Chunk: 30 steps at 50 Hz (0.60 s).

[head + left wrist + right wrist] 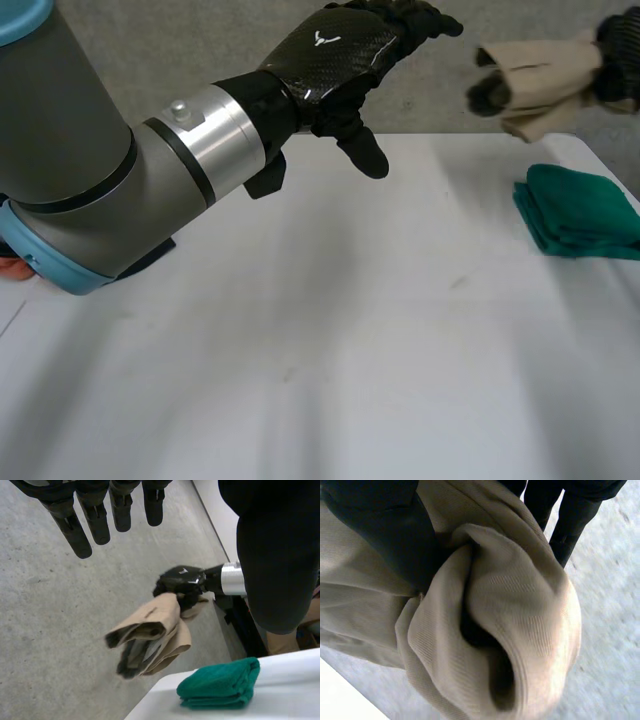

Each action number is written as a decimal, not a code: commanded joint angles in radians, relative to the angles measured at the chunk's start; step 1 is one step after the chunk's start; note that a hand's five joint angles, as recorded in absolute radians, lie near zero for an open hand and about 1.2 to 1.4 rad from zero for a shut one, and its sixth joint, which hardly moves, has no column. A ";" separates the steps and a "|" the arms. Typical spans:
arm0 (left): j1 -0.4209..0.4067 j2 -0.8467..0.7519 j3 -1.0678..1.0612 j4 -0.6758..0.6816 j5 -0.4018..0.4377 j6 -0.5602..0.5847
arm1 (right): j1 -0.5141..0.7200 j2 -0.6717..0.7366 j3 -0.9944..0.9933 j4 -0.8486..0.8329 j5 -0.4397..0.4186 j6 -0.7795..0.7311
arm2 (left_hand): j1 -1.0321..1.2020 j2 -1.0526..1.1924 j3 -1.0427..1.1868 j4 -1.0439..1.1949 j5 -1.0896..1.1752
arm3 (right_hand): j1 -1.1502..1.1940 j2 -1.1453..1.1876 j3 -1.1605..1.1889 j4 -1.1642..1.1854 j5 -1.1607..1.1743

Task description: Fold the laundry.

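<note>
A bunched beige cloth [535, 85] hangs in the air beyond the table's far right corner, with my right hand [620, 55] shut on its upper end. In the left wrist view the right hand [181, 580] grips the beige cloth [150, 637] over the grey floor. In the right wrist view the beige cloth [495, 615] bulges out between my curled fingers [380, 530]. My left hand [340, 55] is held open above the table's far middle, with straight fingers [100, 515] holding nothing. A folded green cloth [580, 212] lies at the table's right edge.
The white table [300, 350] spreads in front of me, with its far edge [450, 137] against the grey floor [50, 605]. My left forearm [100, 190] crosses the far left of the table. The green cloth [220, 684] sits near the table's corner.
</note>
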 commanded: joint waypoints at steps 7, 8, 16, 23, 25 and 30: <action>-0.003 -0.057 -0.035 0.005 0.000 -0.002 | -0.260 0.507 -0.329 0.164 -0.257 -0.014 | 0.006 -0.005 -0.023 -0.014 -0.030 | 0.358 0.242 0.236 0.202 0.284; -0.003 -0.065 -0.033 0.005 -0.001 -0.002 | -0.269 0.526 -0.337 0.172 -0.274 -0.020 | 0.006 -0.005 -0.023 -0.014 -0.030 | 0.358 0.242 0.236 0.202 0.284; -0.004 -0.082 -0.022 0.005 -0.001 -0.002 | -0.314 0.488 -0.331 0.259 -0.260 -0.156 | 0.009 -0.002 -0.020 -0.011 -0.027 | -0.864 -0.980 -0.986 -1.020 -0.938; -0.007 -0.067 -0.026 0.005 -0.001 -0.004 | -0.314 0.285 -0.238 0.371 -0.213 -0.158 | 0.009 -0.002 -0.020 -0.011 -0.027 | -0.864 -0.980 -0.986 -1.020 -0.938; -0.009 -0.061 -0.032 0.005 -0.003 -0.004 | -0.318 0.216 -0.195 0.414 -0.184 -0.160 | 0.009 -0.002 -0.020 -0.011 -0.027 | -0.864 -0.980 -0.986 -1.020 -0.938; -0.012 -0.053 -0.036 -0.003 -0.004 -0.007 | -0.334 0.118 -0.169 0.528 -0.021 -0.176 | 0.009 -0.002 -0.020 -0.011 -0.027 | -0.864 -0.980 -0.986 -1.020 -0.938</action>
